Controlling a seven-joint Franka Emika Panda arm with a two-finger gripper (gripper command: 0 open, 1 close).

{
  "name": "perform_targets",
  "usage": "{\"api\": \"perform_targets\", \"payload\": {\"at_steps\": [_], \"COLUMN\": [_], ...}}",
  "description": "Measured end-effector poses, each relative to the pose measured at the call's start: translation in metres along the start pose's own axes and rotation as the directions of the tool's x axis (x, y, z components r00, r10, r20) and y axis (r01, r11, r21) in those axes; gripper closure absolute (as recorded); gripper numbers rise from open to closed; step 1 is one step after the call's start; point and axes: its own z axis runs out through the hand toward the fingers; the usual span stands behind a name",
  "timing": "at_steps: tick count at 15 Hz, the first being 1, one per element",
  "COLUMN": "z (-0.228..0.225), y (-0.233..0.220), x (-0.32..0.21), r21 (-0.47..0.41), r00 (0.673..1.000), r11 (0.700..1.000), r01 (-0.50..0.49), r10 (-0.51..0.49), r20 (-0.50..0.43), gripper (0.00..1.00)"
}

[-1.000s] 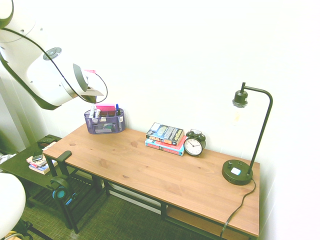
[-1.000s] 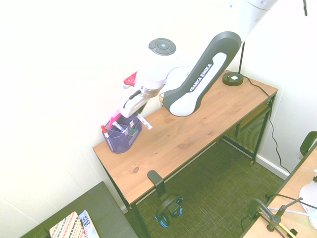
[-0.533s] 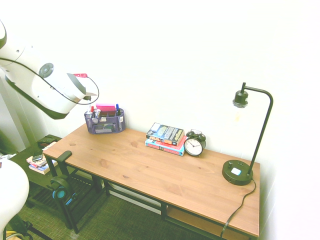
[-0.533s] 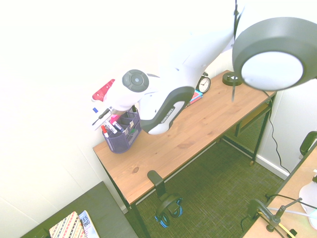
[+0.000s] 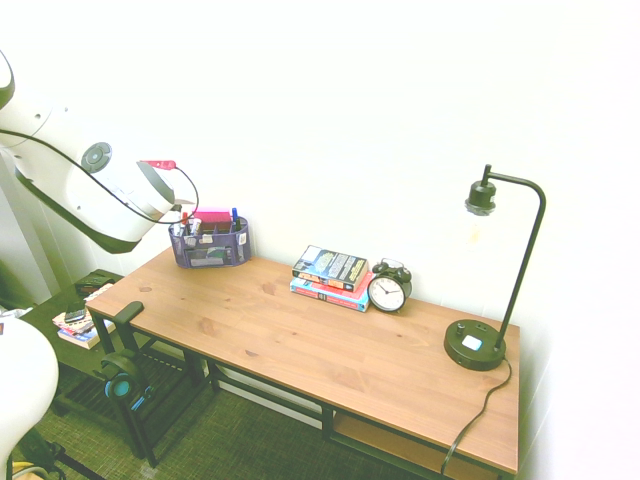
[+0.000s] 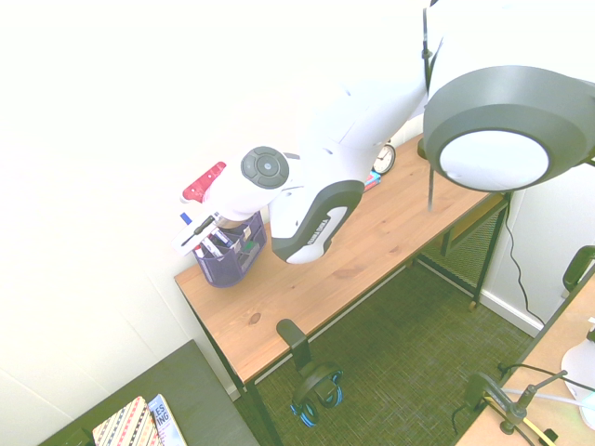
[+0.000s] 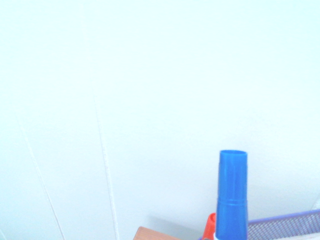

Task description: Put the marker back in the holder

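The holder is a purple-blue wire-mesh organizer at the desk's back left corner, against the wall, with several pens and a pink pad in it. In the second exterior view the holder sits just below and beside my gripper. The gripper is shut on the marker, whose blue cap points toward the wall, above the holder's outer end. The wrist view shows the marker's blue cap close up against the white wall, with the holder's mesh rim and a red pen tip beside it.
A stack of books, a black alarm clock and a black desk lamp stand along the back of the wooden desk. Headphones hang at its front left. The wall is right behind the holder.
The arm has swung from over the holder toward the desk's left end and dropped slightly, and the wrist has turned toward the wall. The marker stays in the gripper.
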Motion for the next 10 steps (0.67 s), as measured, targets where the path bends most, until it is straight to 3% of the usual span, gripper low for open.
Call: {"api": "perform_targets", "payload": {"at_steps": [7,10], "z": [0.004,-0.004], "y": [0.006,-0.004], "x": [0.006,0.012], "r21": [-0.008,0.029], "r00": [1.000,1.000], "r11": [1.000,1.000], "r01": [-0.008,-0.006], "r10": [0.008,0.006], "r20": [-0.007,-0.021], "gripper": [0.00,0.00]}}
